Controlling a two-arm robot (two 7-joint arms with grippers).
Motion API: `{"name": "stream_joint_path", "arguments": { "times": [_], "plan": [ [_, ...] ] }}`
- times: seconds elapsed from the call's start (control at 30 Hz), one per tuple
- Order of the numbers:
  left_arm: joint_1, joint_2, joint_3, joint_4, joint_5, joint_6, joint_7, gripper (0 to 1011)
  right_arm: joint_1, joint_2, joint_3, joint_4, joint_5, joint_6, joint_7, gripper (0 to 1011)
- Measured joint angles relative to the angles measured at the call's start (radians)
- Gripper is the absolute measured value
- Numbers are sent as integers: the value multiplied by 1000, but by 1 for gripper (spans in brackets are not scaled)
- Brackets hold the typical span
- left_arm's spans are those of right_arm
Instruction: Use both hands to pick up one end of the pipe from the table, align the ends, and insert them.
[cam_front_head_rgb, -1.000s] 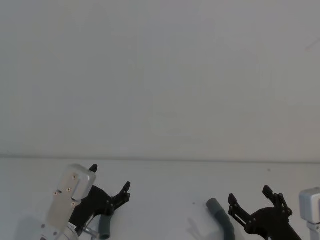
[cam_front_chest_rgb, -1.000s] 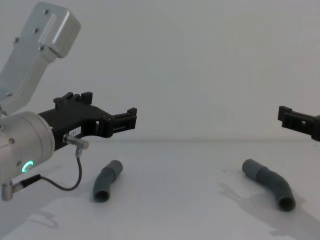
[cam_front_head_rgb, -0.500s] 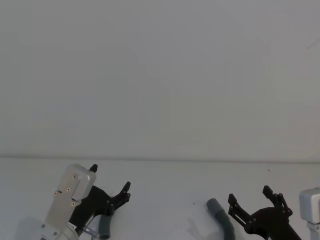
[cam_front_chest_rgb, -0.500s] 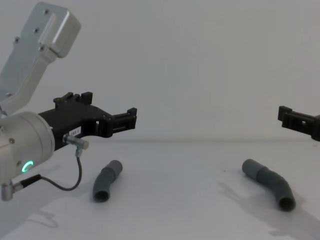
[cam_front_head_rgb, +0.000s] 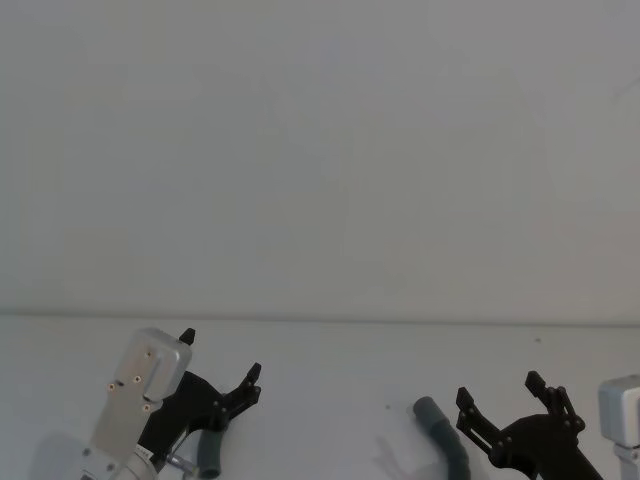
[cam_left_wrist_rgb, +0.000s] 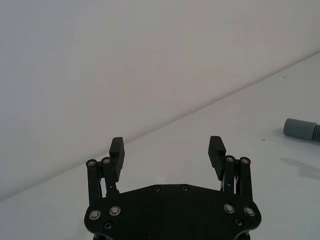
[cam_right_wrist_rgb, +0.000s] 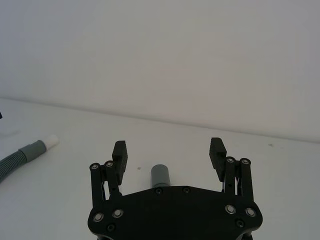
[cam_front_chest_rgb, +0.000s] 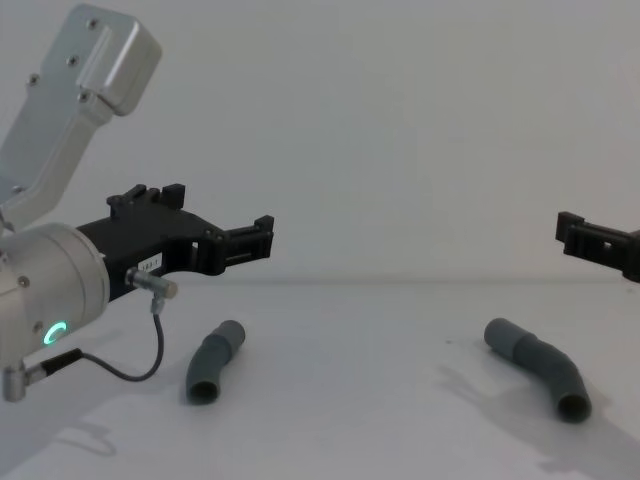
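the step in hand looks like the reach, with nothing lifted yet. the left piece (cam_front_chest_rgb: 212, 362) and right piece (cam_front_chest_rgb: 535, 365) lie flat on the surface (cam_front_chest_rgb: 360, 410), well apart. the left hand (cam_left_wrist_rgb: 166, 149) and right hand (cam_right_wrist_rgb: 167, 149) hover above the surface, each over its own piece, spread wide and empty. next, each should lower and close near a cuff. both pieces are dark grey, bent and ribbed. the left ends in a white stub (cam_right_wrist_rgb: 51, 141), the right in a hollow cuff mouth (cam_right_wrist_rgb: 161, 175).

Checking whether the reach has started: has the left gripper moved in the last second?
No. In the head view the left gripper sits where it was, just beyond the left pipe piece lying on the table.
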Motion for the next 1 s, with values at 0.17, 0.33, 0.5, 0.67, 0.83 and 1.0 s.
{"name": "stream_joint_path", "arguments": {
  "times": [0.17, 0.33, 0.5, 0.67, 0.83, 1.0],
  "plan": [
    [0, 0, 0, 0, 0, 0, 0, 1001, 0, 0, 0, 0, 0, 0, 0, 1001],
    [0, 0, 0, 0, 0, 0, 0, 1001, 0, 0, 0, 0, 0, 0, 0, 1001],
    [0, -1, 0, 0, 0, 6, -1, 1001, 0, 0, 0, 0, 0, 0, 0, 1001],
    [0, -3, -4, -7, -5, 43, -2, 1001, 0, 0, 0, 0, 0, 0, 0, 1001],
    [8, -7, -11, -25, -17, 95, -1, 1002, 0, 0, 0, 0, 0, 0, 0, 1001],
    [30, -14, -26, -60, -41, 173, 10, 1001, 0, 0, 0, 0, 0, 0, 0, 1001]
  ]
}}
